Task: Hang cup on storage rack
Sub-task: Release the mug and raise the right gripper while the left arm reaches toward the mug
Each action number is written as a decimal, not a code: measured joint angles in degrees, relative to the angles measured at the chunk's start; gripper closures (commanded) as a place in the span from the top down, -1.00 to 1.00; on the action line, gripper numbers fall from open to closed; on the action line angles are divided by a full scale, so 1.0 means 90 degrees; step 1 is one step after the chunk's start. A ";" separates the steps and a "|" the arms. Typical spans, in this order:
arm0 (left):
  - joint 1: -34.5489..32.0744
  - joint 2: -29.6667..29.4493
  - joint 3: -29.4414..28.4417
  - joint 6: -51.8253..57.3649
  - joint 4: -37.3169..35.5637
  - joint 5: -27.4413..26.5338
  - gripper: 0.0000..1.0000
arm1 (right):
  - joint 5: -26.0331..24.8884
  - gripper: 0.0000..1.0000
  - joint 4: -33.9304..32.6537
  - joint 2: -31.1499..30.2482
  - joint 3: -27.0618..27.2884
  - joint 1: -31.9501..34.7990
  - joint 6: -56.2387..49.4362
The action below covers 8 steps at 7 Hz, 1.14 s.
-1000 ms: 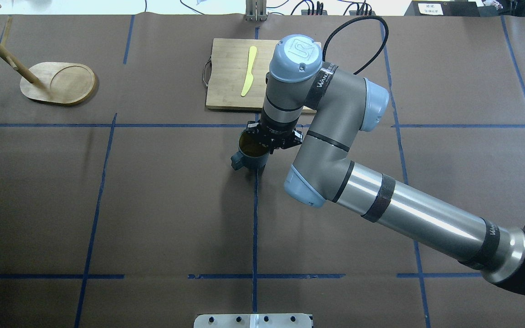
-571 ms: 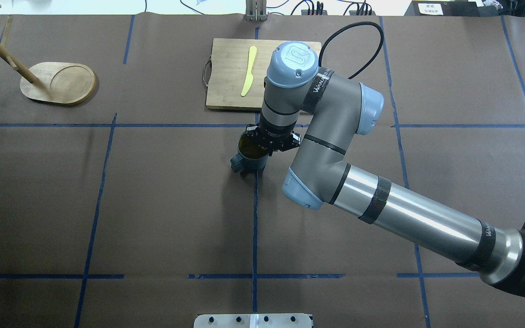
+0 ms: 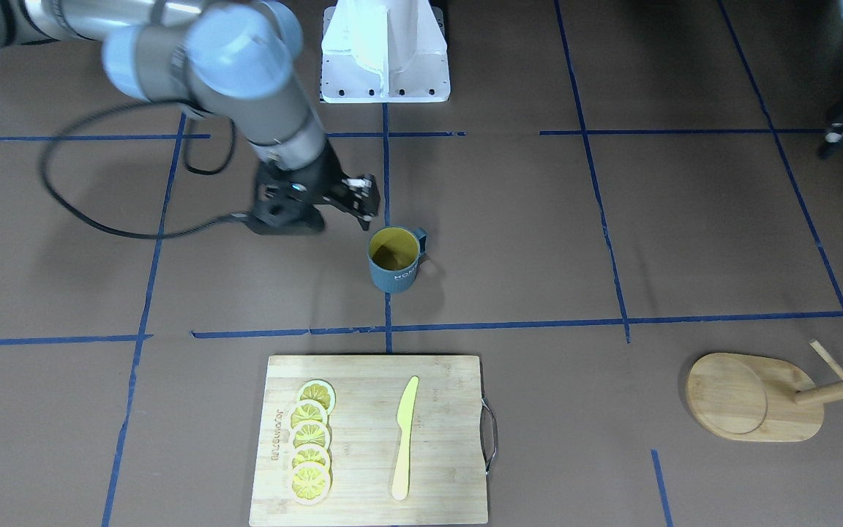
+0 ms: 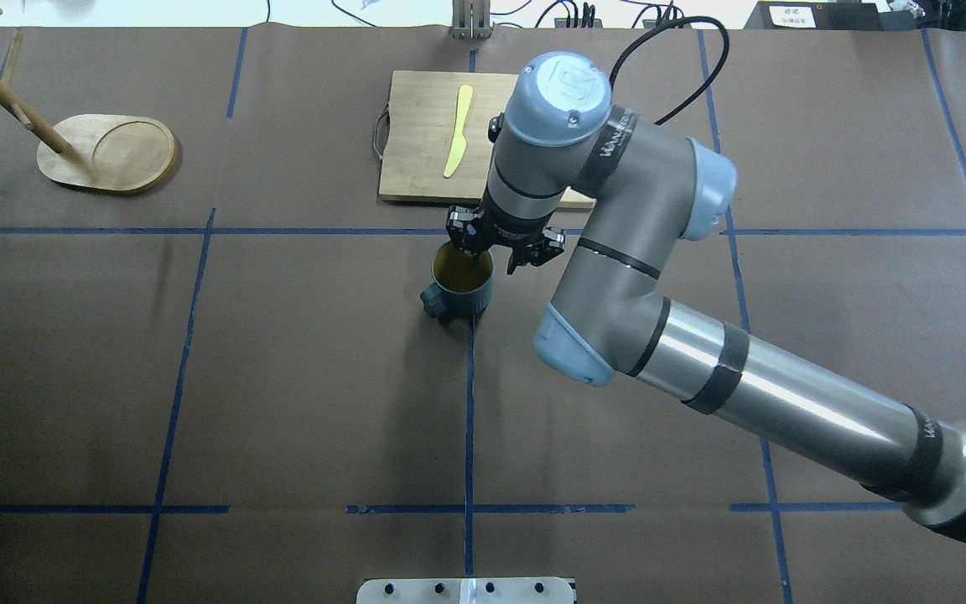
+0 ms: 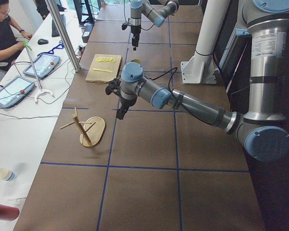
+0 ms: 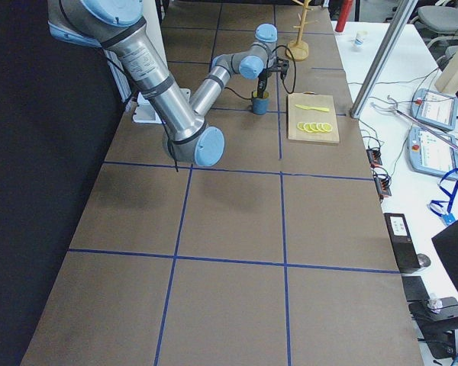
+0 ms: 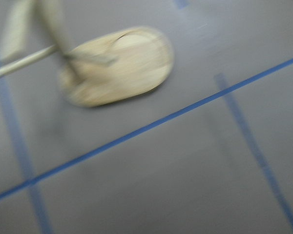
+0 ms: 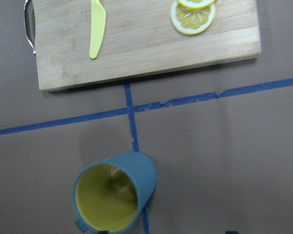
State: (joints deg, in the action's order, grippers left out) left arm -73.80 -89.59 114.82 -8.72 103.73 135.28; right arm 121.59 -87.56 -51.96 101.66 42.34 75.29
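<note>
The cup (image 4: 459, 287) is a dark blue-grey mug with a yellow inside. It stands upright on the brown table at its middle, handle toward the robot's left. It also shows in the front view (image 3: 394, 262) and low in the right wrist view (image 8: 115, 195). My right gripper (image 4: 495, 254) hovers just above the cup's rim on its right side. It looks open and empty, apart from the cup in the front view (image 3: 358, 199). The storage rack (image 4: 110, 151) stands at the far left. My left gripper (image 5: 119, 113) hangs near the rack (image 5: 91, 131); it is open.
A bamboo cutting board (image 4: 424, 143) lies just beyond the cup with a yellow knife (image 4: 458, 130) and several lemon slices (image 3: 310, 439) on it. Blue tape lines cross the table. An operator sits at a side desk in the left view.
My right arm has risen and shifted a little to the right, lifting the gripper from the cup's rim. The cup has stayed in place.
</note>
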 measured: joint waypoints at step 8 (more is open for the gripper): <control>0.4686 -0.2528 -0.2346 -0.2225 0.5419 -0.4706 0.99 | 0.0560 1.00 -0.0030 -0.1800 0.1020 0.1649 -0.1522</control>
State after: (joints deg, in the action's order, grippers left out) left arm -31.62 -112.34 93.70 -28.74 152.50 92.93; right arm 126.63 -87.83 -68.16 110.84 57.19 61.59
